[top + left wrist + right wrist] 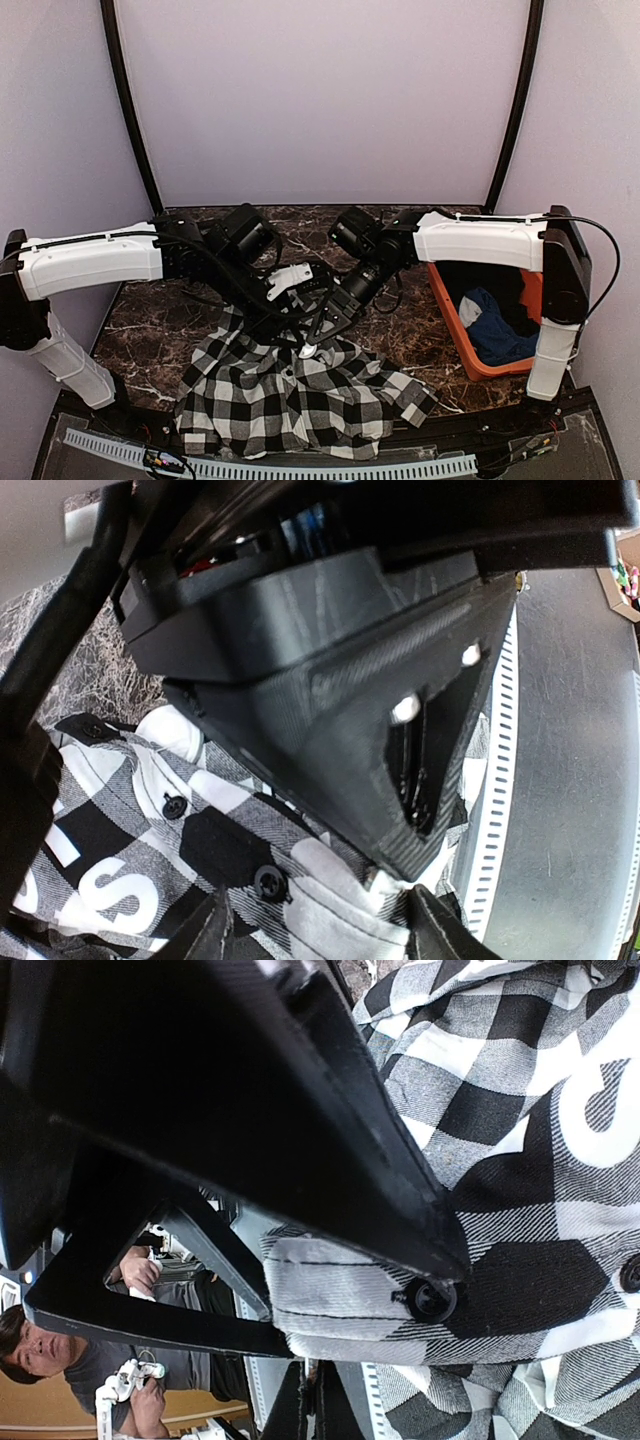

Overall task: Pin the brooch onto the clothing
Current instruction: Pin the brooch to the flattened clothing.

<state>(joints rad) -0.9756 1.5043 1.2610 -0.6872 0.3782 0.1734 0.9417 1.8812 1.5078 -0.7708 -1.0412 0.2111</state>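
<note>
Left arm (90,262): reaches in from the left edge of the overhead view toward the centre.
Left gripper (285,318): above the shirt's upper edge; in its own wrist view its fingers (215,935) are spread partway and stand around a pale fold of the cloth, not clasping it.
Table (140,320): dark veined marble; a white slotted strip (300,466) runs along the bottom edge.
Checked shirt (300,395): black and white, crumpled at lower centre of the overhead view, outside the bin, its top drawn up toward both grippers. Black buttons (268,882) and white block lettering (115,895) show.
Brooch: cannot be picked out in any view.
Right gripper (318,338): just right of the left one, tip down on the shirt's raised edge; fingers pressed together. In its wrist view the tip sits beside a black button on the stitched placket; whether anything is nipped cannot be told.
Orange bin (452,322): right of the shirt, apart from it, open-topped.
Bin contents: a plain blue garment (495,335), bunched; behind it a dark mass, unclear.
Right arm (480,242): enters from the right, passing over the bin.
</note>
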